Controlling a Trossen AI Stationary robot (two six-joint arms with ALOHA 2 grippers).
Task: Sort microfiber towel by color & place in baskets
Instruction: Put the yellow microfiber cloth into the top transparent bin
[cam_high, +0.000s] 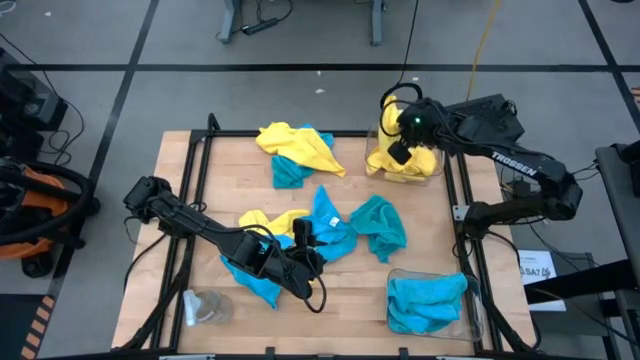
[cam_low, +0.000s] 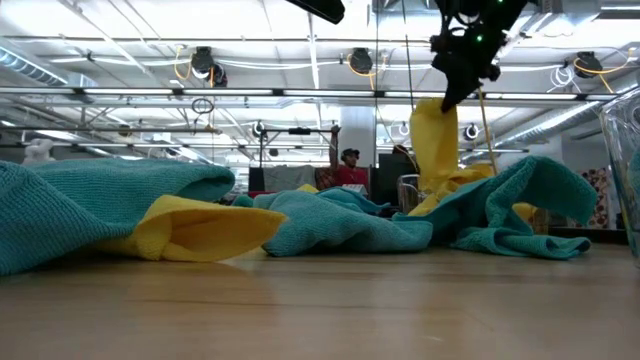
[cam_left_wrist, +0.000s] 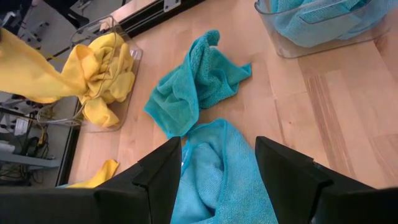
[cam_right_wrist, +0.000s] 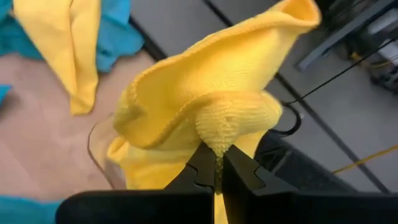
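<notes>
Right gripper (cam_right_wrist: 214, 167): held above the far right basket (cam_high: 372, 160); jaws pinched tight on a fold of a yellow towel (cam_right_wrist: 211, 106), which hangs down into the basket.
Far basket: clear bin at the table's far right edge, partly filled with yellow cloth.
Left gripper (cam_left_wrist: 217, 163): high over the blue towels at the table's middle; fingers (cam_left_wrist: 158, 174) spread partway, with a blue towel (cam_left_wrist: 214, 180) seen between and under them. That towel is not gripped.
Near basket (cam_high: 470, 322): clear bin at the near right corner, blue cloth (cam_high: 425, 300) lying inside.
Loose towels: a yellow towel (cam_high: 300, 145) over a blue one at the far middle; a crumpled blue towel (cam_high: 380, 225) between the two baskets; a yellow-and-blue heap (cam_high: 270, 225) beside the left arm.
Glass object (cam_high: 205, 307): small, clear, round, at the near left of the table (cam_high: 360, 290), apart from the towels.
Room: a person (cam_low: 349, 168) is seen far behind the table in the low view.
</notes>
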